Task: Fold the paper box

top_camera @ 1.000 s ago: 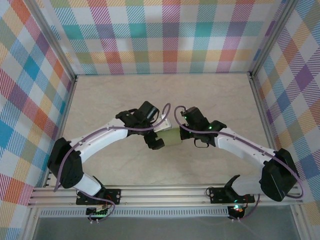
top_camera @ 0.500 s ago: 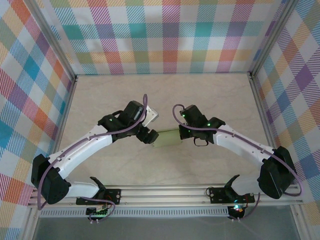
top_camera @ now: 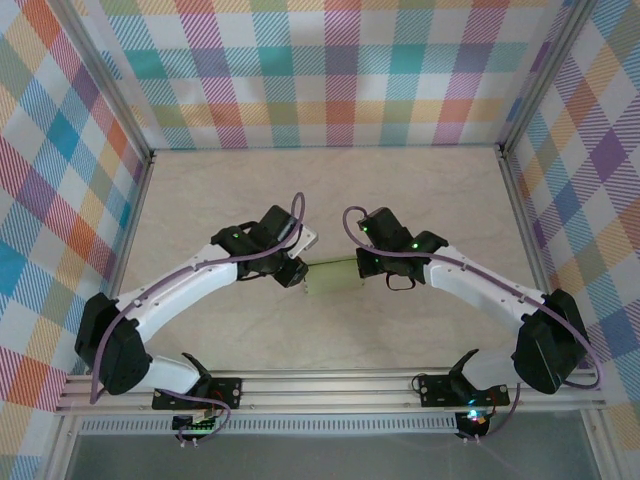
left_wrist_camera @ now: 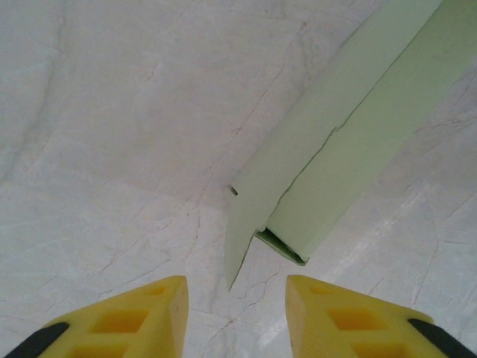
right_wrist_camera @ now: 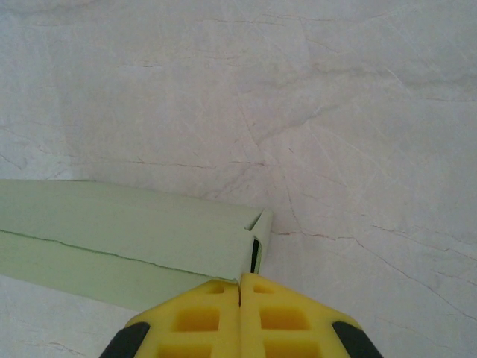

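The paper box (top_camera: pixel 333 277) is held up above the tabletop (top_camera: pixel 420 200) between the arms, already a long sleeve; its end flaps seem not yet tucked. The left end effector (left_wrist_camera: pixel 235 289) is spread and empty near one end, the right end effector (right_wrist_camera: pixel 240 283) pressed together at the other.

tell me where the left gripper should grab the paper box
Probably the loose flap at the open end of the paper box, straight in from where the left gripper sits: it juts out thin and free, and the right gripper is shut on the opposite end.
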{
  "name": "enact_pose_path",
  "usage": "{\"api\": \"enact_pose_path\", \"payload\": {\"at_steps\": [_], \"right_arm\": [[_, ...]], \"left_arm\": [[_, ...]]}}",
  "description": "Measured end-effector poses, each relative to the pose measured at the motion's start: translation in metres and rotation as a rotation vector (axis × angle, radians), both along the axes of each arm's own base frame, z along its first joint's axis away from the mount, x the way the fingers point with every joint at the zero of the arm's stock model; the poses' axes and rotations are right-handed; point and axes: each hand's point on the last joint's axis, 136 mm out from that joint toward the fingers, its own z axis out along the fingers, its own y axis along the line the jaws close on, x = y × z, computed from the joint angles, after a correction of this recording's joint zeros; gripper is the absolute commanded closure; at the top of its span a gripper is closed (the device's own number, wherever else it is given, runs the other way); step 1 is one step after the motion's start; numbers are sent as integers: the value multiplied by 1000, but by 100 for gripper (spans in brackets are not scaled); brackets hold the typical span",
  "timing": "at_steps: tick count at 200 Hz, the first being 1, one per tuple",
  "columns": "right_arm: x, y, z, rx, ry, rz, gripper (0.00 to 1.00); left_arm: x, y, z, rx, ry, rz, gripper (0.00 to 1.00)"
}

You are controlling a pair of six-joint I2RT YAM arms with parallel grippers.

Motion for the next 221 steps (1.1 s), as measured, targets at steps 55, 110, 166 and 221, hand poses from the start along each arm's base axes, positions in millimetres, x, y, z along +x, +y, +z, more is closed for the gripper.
{"api": "enact_pose_path", "payload": {"at_steps": [55, 110, 166, 221], "right_arm": [[-1, 1, 0, 11, 8, -1, 100], [-2, 3, 0, 19, 15, 2, 100], [-2, 2, 0, 12, 18, 0, 100], [-2, 1, -1, 5, 20, -3, 100]], "left_arm": [[6, -5, -13, 14, 19, 5, 80], [8, -6, -15, 4, 32, 35, 100], [10, -10, -12, -39, 62, 117, 100], [19, -15, -8, -102, 109, 273, 100]]}}
